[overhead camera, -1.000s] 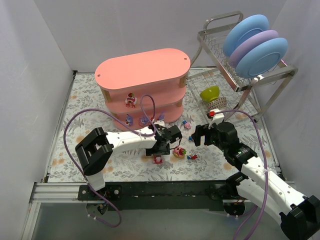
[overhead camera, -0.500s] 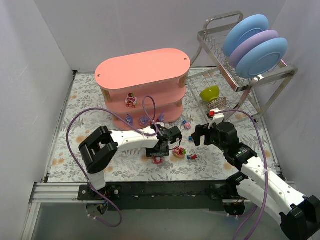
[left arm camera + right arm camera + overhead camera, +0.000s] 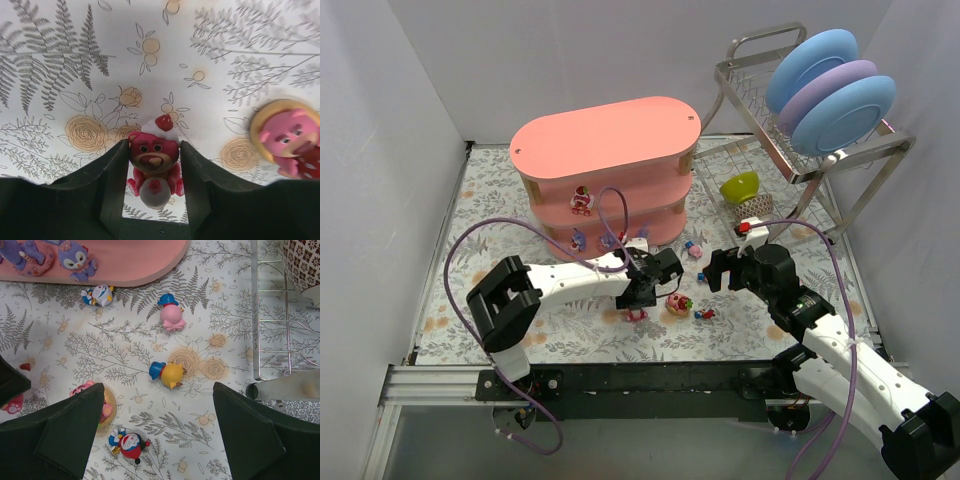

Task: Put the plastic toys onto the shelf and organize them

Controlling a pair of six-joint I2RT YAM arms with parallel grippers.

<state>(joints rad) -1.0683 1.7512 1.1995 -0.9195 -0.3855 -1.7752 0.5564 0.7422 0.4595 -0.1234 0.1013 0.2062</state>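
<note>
My left gripper (image 3: pixel 638 300) (image 3: pixel 152 170) is shut on a red bear toy (image 3: pixel 154 155) with a white-and-red cap; both fingers press the sides of its head, low over the mat. A pink bear toy on a yellow disc (image 3: pixel 287 135) (image 3: pixel 677 303) lies just to its right. My right gripper (image 3: pixel 728 268) (image 3: pixel 157 388) hangs open above a yellow toy with a blue hat (image 3: pixel 172 375). A pink toy with a blue hat (image 3: pixel 171 315) and a blue-and-red toy (image 3: pixel 129 444) lie on the mat. The salmon-pink shelf (image 3: pixel 605 135) holds a red toy (image 3: pixel 582 199) and purple toys (image 3: pixel 75 257).
A wire dish rack (image 3: pixel 800 150) with blue and purple plates stands at the back right, and its frame (image 3: pixel 280 340) sits close to my right gripper. A green bowl (image 3: pixel 740 185) and a patterned bowl (image 3: pixel 305 265) sit in its lower tier. White walls enclose the floral mat.
The left jaws have narrowed onto the red bear toy, and the left arm's elbow has shifted slightly. The right arm has not moved.
</note>
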